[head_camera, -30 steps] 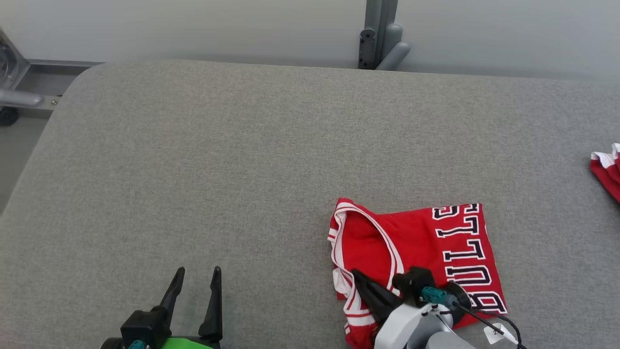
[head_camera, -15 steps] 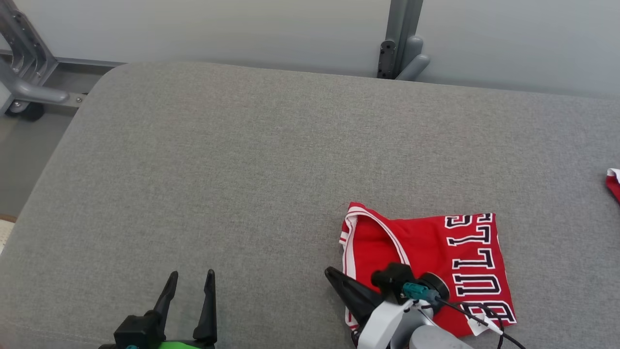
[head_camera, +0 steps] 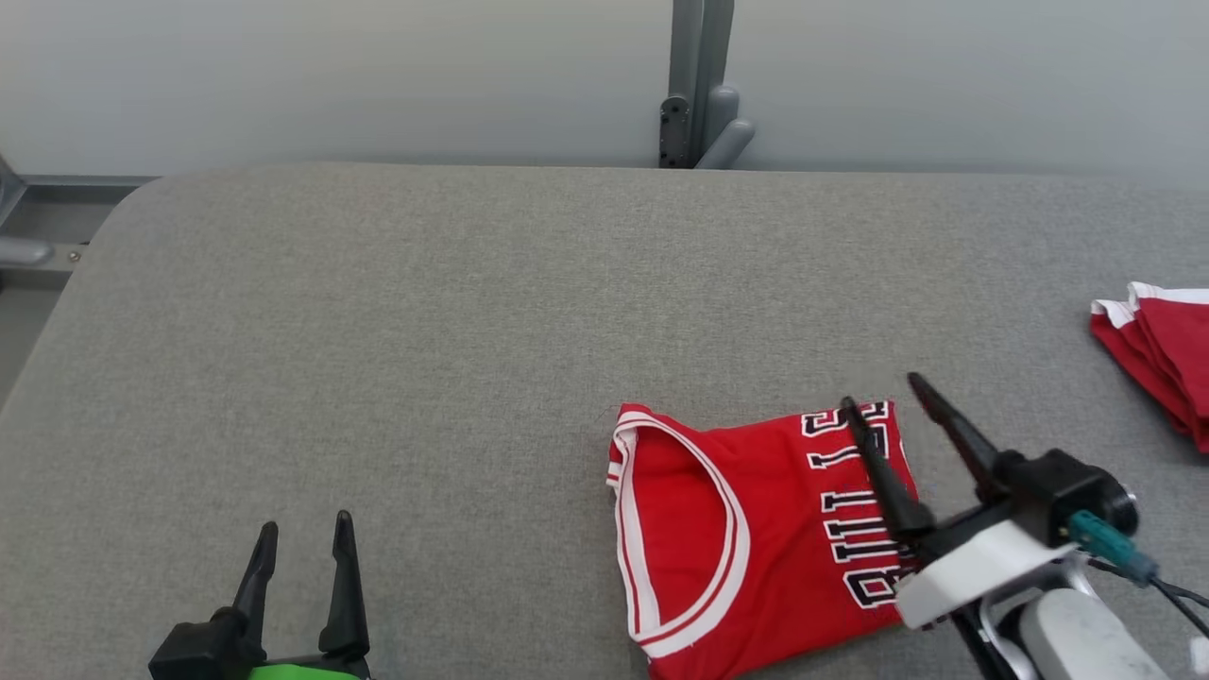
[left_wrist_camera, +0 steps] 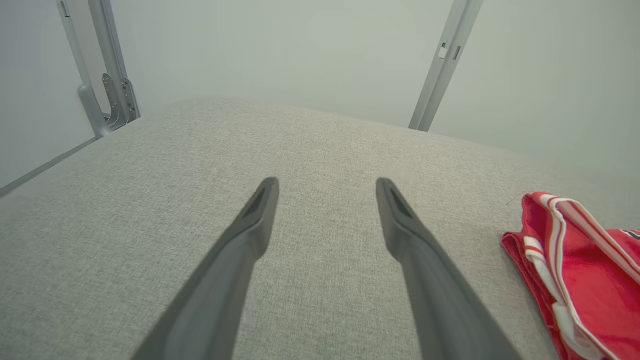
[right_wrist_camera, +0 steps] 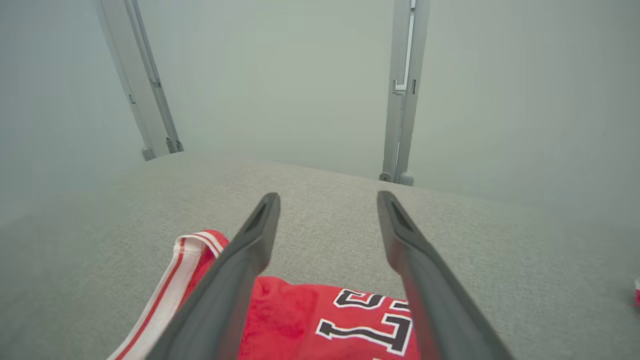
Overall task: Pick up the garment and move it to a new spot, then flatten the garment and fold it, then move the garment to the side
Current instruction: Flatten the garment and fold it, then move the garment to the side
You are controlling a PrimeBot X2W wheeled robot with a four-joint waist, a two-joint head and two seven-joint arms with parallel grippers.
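Garment: red jersey, white trim, blk/white lettering. Lies folded in a rough rectangle on the grey table, front edge, right of centre in the head view. Curved white-edged opening on its left half, lettering on its right half.

R gripper: fingers spread wide, nothing btwn them. It sits over the garment's right edge. The left finger crosses the lettering and the right finger lies just off the cloth, over bare table. Tips point to the far side of the table, just past the garment's far right corner. From the head view I can't tell whether the left finger touches the fabric. In the R wrist view the cloth is below and behind the fingertips, so prob. clear of it.

L gripper: also wide open, empty, over bare table at lower left, well apart from the garment. In the L wrist view the garment's left edge shows at far right, beside the right finger, not btwn the fingers.

Second red cloth at the table's right edge, apart from the garment. Grey post behind the table.
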